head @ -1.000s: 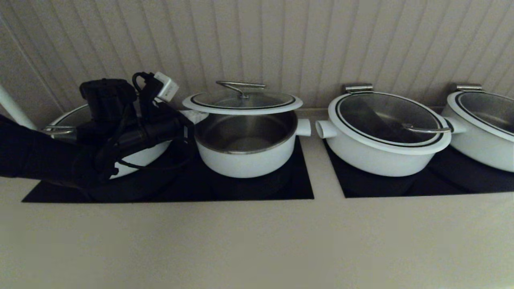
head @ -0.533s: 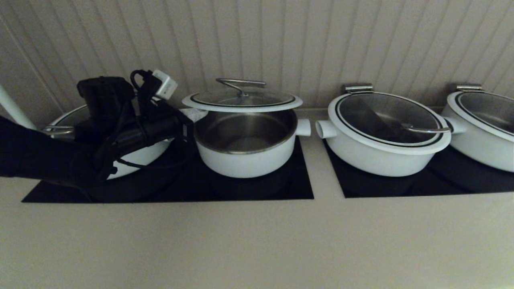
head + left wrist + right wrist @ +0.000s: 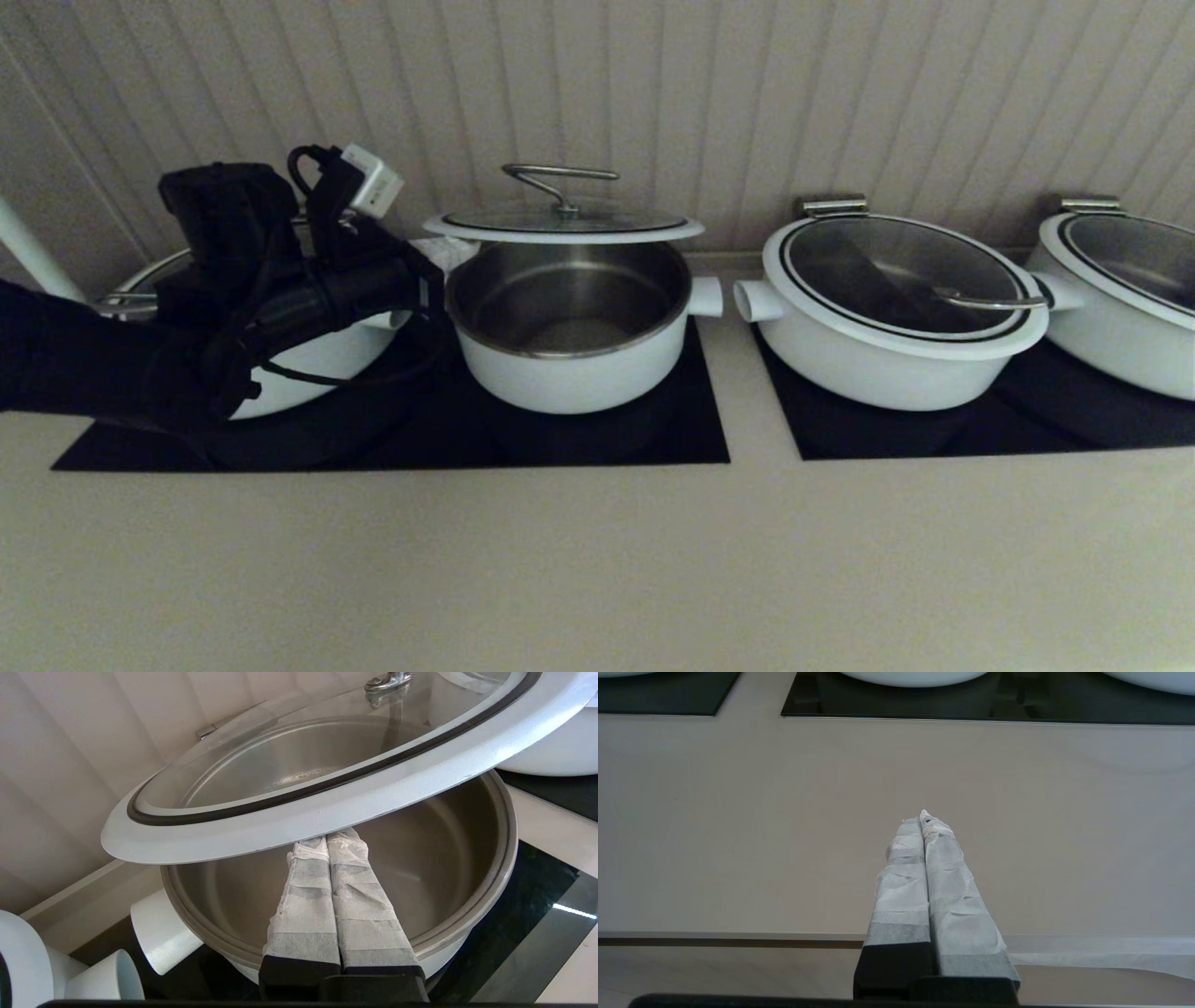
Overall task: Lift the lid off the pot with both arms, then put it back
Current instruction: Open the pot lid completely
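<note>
The left gripper (image 3: pixel 327 841), white-wrapped fingers (image 3: pixel 306 891) pressed together, is propping the white-rimmed round glass lid (image 3: pixel 563 227) higher above the white steel-lined pot (image 3: pixel 571 331) than before; the right gripper's (image 3: pixel 923 817) fingers are closed too.

Bulky black left arm (image 3: pixel 140 364), loose cables, white-wrapped claw (image 3: pixel 327 842)

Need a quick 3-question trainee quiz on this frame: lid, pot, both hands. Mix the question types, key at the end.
1. True or false: the round glass lid with white rim rests flat on the round white steel-lined pot.
2. Pick one. The left hand has its fingers:
A. open around the lid's steel handle
B. shut together, tips under the lid's rim
C. clamped on the pot's side stub
3. Fill in: the right hand, shut, is away from the pots, over the beige ____.

Key
1. False: the lid is raised, with a gap above the pot.
2. B
3. counter
</note>
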### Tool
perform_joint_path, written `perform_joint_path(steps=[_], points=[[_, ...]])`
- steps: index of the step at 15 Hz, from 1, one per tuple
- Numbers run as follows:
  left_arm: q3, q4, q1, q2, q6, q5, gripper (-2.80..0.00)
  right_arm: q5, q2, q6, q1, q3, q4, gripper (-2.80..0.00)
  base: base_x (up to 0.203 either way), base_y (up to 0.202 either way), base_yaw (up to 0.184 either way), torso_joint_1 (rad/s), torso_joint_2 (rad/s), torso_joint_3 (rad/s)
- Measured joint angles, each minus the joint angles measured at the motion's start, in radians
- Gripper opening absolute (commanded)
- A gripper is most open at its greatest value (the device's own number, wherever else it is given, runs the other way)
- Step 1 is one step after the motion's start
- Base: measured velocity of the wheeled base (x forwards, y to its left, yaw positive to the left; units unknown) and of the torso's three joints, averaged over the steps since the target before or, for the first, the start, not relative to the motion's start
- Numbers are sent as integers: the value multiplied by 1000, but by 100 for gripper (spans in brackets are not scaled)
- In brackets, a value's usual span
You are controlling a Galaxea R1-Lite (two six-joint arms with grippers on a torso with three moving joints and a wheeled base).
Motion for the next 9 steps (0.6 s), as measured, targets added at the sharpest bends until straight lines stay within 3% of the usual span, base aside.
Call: perform_joint_path(steps=[9], points=[[-43,0,-1,-18,-2,0,-280,0,-1,0,0,0,-1,-280,0,0,0,0,0,0]])
